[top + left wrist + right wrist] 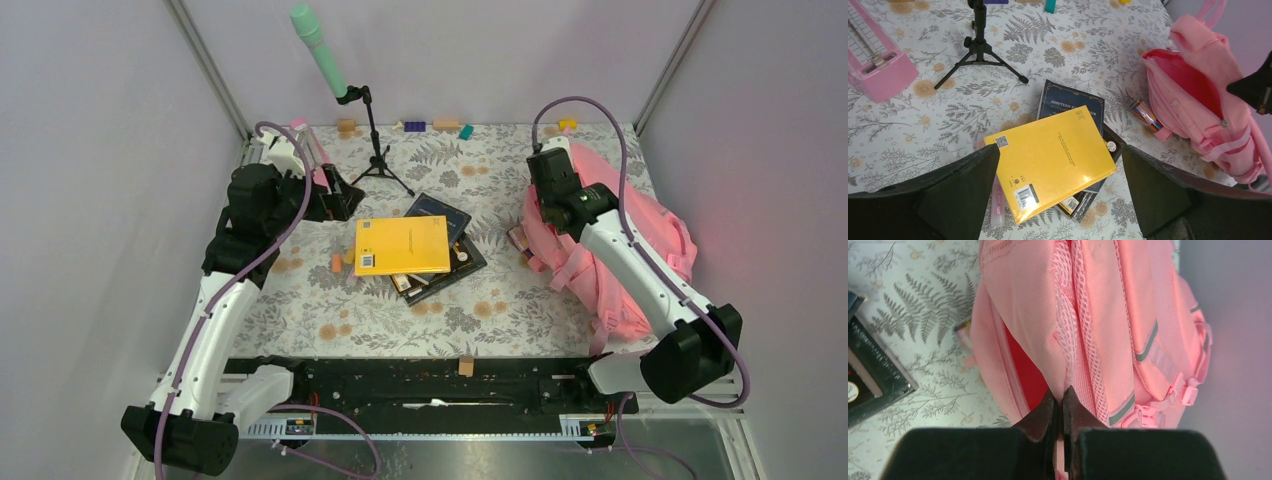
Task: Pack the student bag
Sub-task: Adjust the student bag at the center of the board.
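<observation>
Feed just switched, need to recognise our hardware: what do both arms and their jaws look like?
Both match: the left arm and right arm have white shells on the long links, black joint housings and black bases. A lavender cable runs along each. The jaws are matte black, wedge-shaped blocks. Small markings visible on the right arm's black housing.

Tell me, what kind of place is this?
Probably a robot practice booth: plain walls box in one flowery table, robot arms are bolted at its edge, and a student bag and books lie ready.

Book stack (415, 250) mid-table, bare tablecloth (500, 300) gap before student bag (668, 245)
</observation>
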Controlling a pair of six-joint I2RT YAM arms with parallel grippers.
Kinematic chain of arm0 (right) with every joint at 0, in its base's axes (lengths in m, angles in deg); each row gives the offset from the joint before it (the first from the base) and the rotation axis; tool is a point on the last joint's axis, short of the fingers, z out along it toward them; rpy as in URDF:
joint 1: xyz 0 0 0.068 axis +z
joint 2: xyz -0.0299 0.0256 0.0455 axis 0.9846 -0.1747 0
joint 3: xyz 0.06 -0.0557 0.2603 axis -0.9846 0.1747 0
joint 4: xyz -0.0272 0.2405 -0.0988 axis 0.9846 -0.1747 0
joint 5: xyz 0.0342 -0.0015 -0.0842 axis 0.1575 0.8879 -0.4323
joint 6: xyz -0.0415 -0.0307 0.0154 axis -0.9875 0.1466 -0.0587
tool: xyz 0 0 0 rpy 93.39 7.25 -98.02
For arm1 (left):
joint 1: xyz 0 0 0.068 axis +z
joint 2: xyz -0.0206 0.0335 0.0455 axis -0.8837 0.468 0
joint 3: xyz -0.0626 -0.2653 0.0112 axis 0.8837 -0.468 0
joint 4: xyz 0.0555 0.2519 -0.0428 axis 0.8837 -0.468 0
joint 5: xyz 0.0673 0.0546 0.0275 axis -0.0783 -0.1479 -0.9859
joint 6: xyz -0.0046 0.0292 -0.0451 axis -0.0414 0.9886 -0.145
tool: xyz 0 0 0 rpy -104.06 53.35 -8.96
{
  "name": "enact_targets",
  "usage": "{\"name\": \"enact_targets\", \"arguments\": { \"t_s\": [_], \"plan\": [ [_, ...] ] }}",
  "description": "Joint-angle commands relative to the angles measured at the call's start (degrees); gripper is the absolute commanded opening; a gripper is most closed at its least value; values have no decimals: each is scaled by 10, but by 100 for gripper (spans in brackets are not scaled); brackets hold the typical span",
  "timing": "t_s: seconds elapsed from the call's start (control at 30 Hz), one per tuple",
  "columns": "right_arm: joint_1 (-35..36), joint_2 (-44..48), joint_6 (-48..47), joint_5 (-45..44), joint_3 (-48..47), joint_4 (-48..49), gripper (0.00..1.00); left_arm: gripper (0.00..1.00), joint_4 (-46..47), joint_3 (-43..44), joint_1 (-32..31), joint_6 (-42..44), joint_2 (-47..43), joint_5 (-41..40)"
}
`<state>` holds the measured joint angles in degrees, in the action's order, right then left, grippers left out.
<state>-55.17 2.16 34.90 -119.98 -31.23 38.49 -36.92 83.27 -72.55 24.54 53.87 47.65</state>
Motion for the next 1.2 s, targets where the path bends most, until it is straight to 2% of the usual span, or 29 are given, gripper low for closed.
{"name": "enact_targets", "arguments": {
  "t_s": [0.0, 0.47, 0.5, 0.53, 0.57, 0.7, 0.8, 0.93, 1.17],
  "plan": [
    [14, 1, -3, 59, 14, 49, 0, 99, 41, -3, -5, -1, -10, 35],
    [57, -87, 49, 81, 61, 50, 0, 99, 42, -5, -10, -4, -6, 30],
    [58, -90, 55, 85, 62, 50, 4, 99, 44, -7, -10, -6, -8, 24],
    [58, -91, 58, 93, 63, 50, 12, 99, 45, -10, -10, -6, -12, 16],
    [59, -91, 59, 103, 65, 52, 25, 99, 46, -11, -10, -6, -15, 10],
    [63, -80, 60, 128, 92, 71, 64, 99, 47, -14, -10, -5, -22, -6],
    [68, -63, 55, 141, 117, 84, 83, 99, 47, -14, -9, -5, -22, -9],
    [81, -53, 56, 117, 141, 82, 87, 99, 47, -14, -10, -7, -20, -5],
    [110, -95, 61, 2, 139, 53, 87, 99, 47, -14, -10, -8, -16, -5]
  ]
}}
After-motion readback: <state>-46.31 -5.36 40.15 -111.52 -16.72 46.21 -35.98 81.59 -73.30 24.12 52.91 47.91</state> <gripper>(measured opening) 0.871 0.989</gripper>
